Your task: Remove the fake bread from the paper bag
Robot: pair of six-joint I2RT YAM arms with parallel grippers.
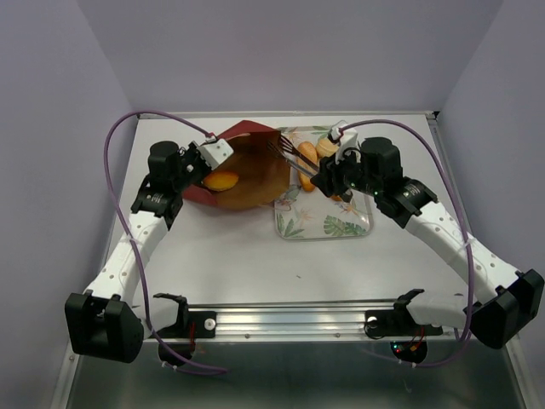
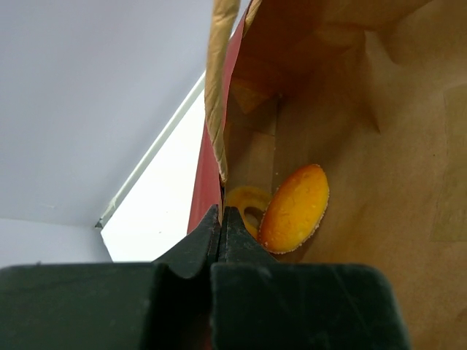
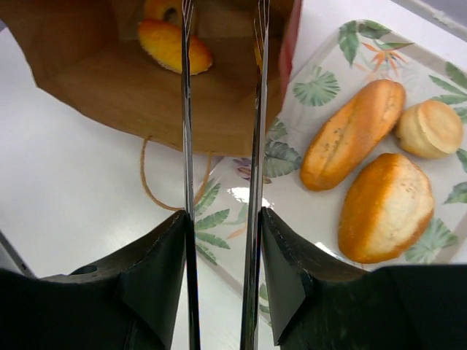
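Observation:
The dark red paper bag (image 1: 255, 175) lies on its side with its brown mouth facing right. My left gripper (image 2: 221, 215) is shut on the bag's upper rim (image 2: 217, 95) and holds it up. Inside the bag an oblong orange piece of fake bread (image 2: 295, 209) lies against a ring-shaped piece (image 2: 244, 200). My right gripper (image 3: 222, 219), part open, holds a pair of metal tongs (image 3: 185, 109). The two thin tong arms reach into the bag's mouth toward the oblong piece (image 3: 175, 45); nothing sits between them.
The leaf-patterned tray (image 3: 321, 80) lies just right of the bag. It holds a long loaf (image 3: 352, 133), a fatter loaf (image 3: 385, 208) and a round bun (image 3: 431, 128). A loop handle (image 3: 149, 186) of the bag trails on the white table.

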